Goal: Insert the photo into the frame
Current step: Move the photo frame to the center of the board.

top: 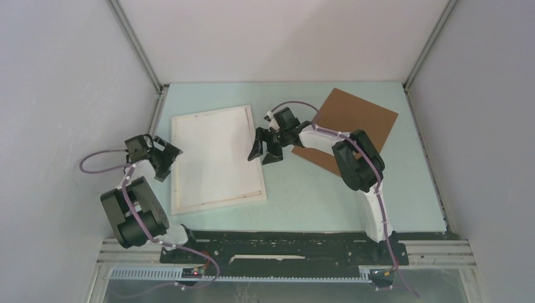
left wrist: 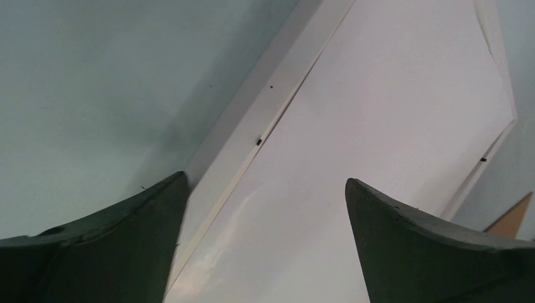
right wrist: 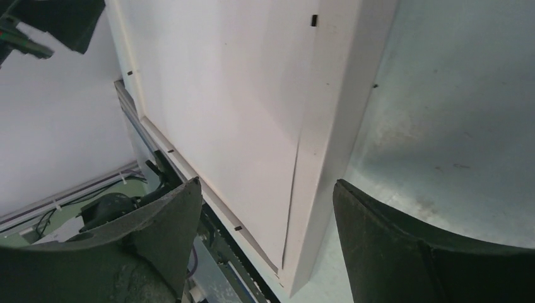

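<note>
The frame [top: 217, 202] lies between the left claw [top: 168, 164] and right claw [top: 263, 156] — both spread, empty.

The frame [top: 218, 203] looks like white painted wood, matt and smooth. The photo [top: 214, 158] inside it shows only a plain white paper side with a weak sheen. In the upper right, the backing board [top: 353, 117] is brown, matt, like fibreboard. The table top [right wrist: 454, 113] is smooth, pale green, a little glossy, with fine scuffs. The left gripper [left wrist: 265, 178] and right gripper [right wrist: 266, 182] have fingers [left wrist: 113, 252] of dark, matt, slightly grainy plastic.
</note>
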`<state>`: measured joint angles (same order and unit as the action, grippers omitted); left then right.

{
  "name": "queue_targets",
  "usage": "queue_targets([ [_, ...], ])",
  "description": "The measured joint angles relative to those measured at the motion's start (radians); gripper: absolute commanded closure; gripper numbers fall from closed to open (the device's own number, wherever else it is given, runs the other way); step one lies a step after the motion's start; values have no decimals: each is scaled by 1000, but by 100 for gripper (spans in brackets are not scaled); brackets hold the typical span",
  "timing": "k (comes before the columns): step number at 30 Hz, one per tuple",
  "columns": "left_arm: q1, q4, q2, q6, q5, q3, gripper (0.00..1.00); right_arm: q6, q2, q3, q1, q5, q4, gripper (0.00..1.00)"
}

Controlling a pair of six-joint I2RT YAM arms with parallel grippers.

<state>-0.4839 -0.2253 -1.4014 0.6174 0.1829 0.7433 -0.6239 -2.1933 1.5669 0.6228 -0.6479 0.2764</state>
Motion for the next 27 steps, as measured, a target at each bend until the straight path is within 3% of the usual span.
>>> queue_targets([
  [12, 51, 180, -101, 67, 164, -29, 0, -35, 33, -110, -29, -10, -70, 16],
  [19, 168, 214, -100, 124, 255, -58, 0, 74, 190, -190, -68, 177, 114, 15],
  [27, 177, 217, -63, 137, 298, -122, 0, 133, 364, -230, -52, 248, 198, 24],
])
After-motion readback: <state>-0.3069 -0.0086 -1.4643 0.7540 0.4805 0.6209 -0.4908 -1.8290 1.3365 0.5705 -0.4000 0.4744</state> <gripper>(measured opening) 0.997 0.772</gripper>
